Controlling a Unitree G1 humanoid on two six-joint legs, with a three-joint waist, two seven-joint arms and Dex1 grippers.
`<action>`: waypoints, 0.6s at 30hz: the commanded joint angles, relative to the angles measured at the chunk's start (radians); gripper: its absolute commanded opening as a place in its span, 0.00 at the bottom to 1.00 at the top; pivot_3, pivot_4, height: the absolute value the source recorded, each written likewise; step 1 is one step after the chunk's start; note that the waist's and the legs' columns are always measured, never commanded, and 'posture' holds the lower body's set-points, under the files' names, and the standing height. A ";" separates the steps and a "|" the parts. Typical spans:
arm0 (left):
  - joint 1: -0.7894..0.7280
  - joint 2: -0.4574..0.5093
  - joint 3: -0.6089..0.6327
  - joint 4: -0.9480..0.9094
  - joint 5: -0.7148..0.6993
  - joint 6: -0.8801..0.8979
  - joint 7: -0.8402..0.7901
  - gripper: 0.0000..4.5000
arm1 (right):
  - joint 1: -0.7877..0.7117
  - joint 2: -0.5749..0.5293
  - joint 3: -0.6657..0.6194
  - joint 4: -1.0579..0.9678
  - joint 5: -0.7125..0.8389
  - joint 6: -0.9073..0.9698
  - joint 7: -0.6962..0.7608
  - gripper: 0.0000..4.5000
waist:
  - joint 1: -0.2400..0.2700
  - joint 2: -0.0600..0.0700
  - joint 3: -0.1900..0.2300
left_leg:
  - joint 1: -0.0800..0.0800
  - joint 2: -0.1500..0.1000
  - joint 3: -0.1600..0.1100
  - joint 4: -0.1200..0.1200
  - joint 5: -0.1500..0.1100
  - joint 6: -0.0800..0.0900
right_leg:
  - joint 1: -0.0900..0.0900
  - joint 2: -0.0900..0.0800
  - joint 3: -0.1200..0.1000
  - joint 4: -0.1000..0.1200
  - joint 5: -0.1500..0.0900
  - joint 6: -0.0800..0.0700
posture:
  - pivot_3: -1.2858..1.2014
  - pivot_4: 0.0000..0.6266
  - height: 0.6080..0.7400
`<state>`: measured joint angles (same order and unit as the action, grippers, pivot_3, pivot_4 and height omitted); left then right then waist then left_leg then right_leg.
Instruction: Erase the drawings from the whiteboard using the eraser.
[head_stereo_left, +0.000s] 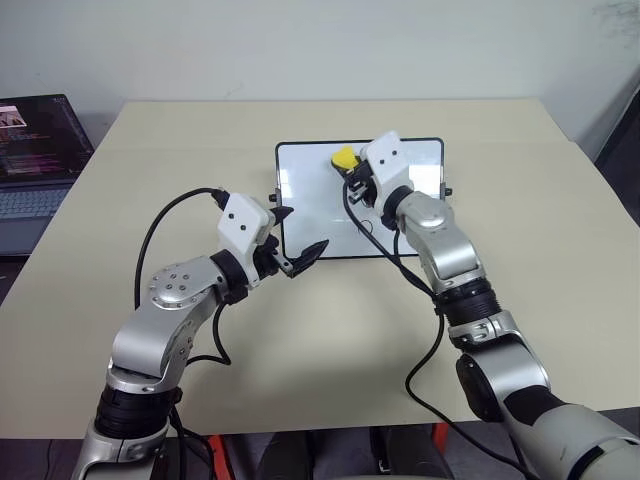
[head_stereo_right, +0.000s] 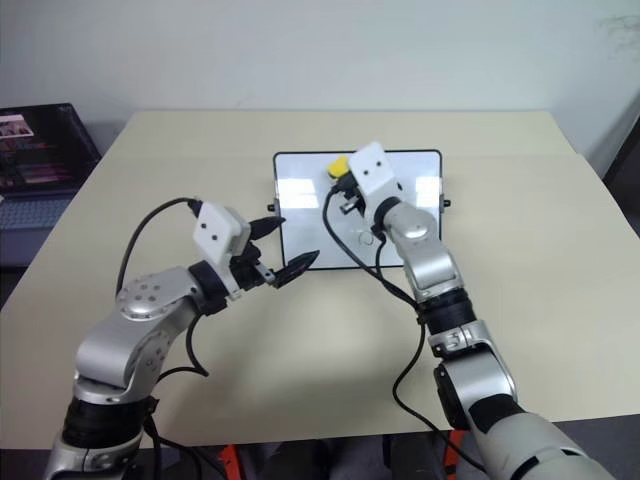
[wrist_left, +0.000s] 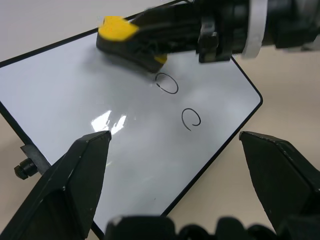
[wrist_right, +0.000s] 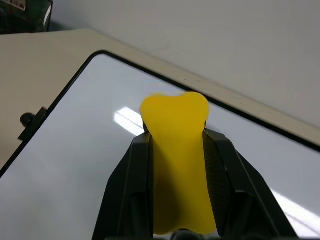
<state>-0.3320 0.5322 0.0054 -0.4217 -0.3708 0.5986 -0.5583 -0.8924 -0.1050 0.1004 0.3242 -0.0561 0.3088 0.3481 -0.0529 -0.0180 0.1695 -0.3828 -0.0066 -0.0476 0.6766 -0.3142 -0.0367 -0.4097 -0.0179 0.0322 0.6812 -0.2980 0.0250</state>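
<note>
Yellow block eraser is sitting pinched in the right claw over the glossy white black-framed whiteboard on the beige worktop.
Left wrist view is showing two thin black loop drawings remaining beside the eraser, left claw gaping empty; right wrist view is confirming the squeeze.

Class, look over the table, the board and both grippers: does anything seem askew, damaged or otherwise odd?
The soft yellow eraser looks pinched out of shape by the right gripper, waisted between the black fingers and bulging beyond them. The glossy white whiteboard lies flat and undamaged.
</note>
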 joint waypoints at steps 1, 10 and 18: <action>-0.022 -0.003 0.000 -0.018 0.008 -0.030 -0.003 1.00 | -0.024 -0.034 -0.033 -0.055 0.015 0.004 -0.004 0.24 | 0.001 0.000 0.000 | 0.000 0.000 0.000 0.000 0.000 0.000 | 0.000 0.000 0.000 0.000 0.000 0.000 | 0.52 0.24 1.00; -0.027 -0.005 -0.005 -0.016 0.011 -0.033 -0.010 1.00 | -0.045 -0.075 -0.033 0.080 -0.015 -0.099 -0.051 0.24 | 0.000 0.000 0.000 | 0.000 0.000 0.001 0.000 0.000 0.000 | 0.000 0.000 0.000 0.001 0.000 0.000 | 0.52 0.24 1.00; -0.019 0.001 0.001 -0.027 0.009 -0.029 -0.010 1.00 | -0.065 -0.059 -0.017 0.221 -0.033 -0.193 -0.083 0.24 | -0.002 0.000 0.000 | 0.000 0.000 0.001 0.001 0.000 0.000 | 0.000 0.000 0.000 0.001 0.000 0.000 | 0.52 0.24 1.00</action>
<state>-0.3462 0.5256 0.0029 -0.4208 -0.3656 0.5831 -0.5631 -0.9312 -0.1713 0.0805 0.5346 -0.0860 0.1466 0.2779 -0.0548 -0.0182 0.1694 -0.3825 -0.0067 -0.0469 0.6773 -0.3141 -0.0367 -0.4096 -0.0178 0.0325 0.6823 -0.2979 0.0250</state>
